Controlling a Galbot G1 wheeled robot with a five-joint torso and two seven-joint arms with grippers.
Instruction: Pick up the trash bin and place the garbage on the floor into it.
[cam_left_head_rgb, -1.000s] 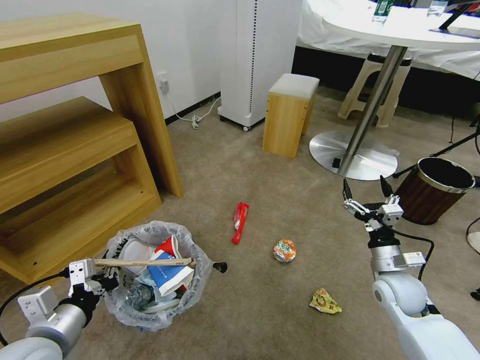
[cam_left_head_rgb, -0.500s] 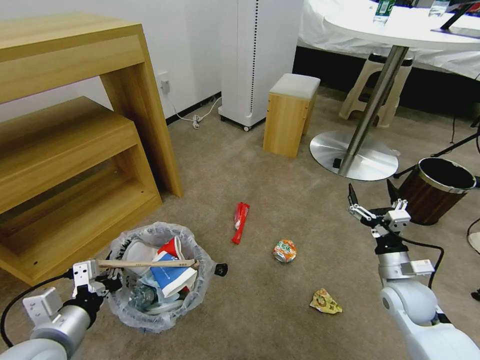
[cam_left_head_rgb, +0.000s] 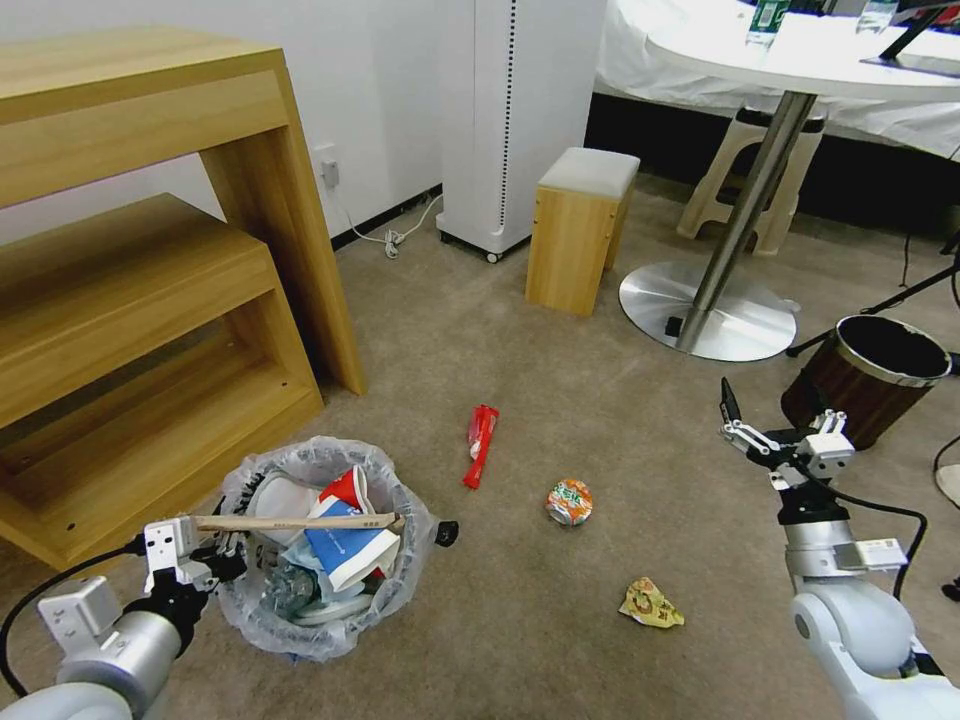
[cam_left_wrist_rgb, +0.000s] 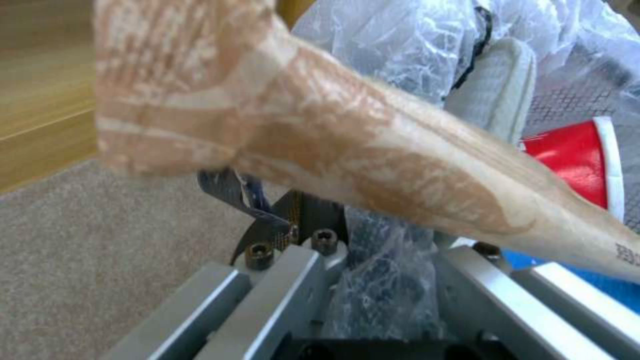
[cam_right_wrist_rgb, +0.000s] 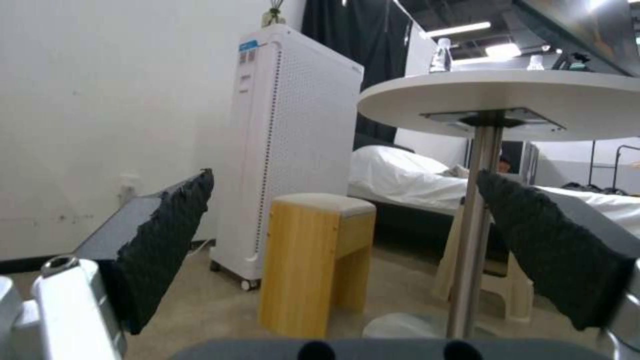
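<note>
Now grips bin (cam_left_head_rgb: 318, 560) rim with left tool (cam_left_head_rgb: 215, 558), clenched on bag; right tool (cam_left_head_rgb: 775, 425) open, raised over floor (cam_left_head_rgb: 560, 620) near brown wastebasket.

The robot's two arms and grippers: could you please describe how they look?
Both arms have glossy white rounded shells and silver cylindrical wrists with black cables looping alongside. The left gripper and right gripper are silver metal linkages with white blocks; the right's fingers carry black ridged foam pads.
</note>
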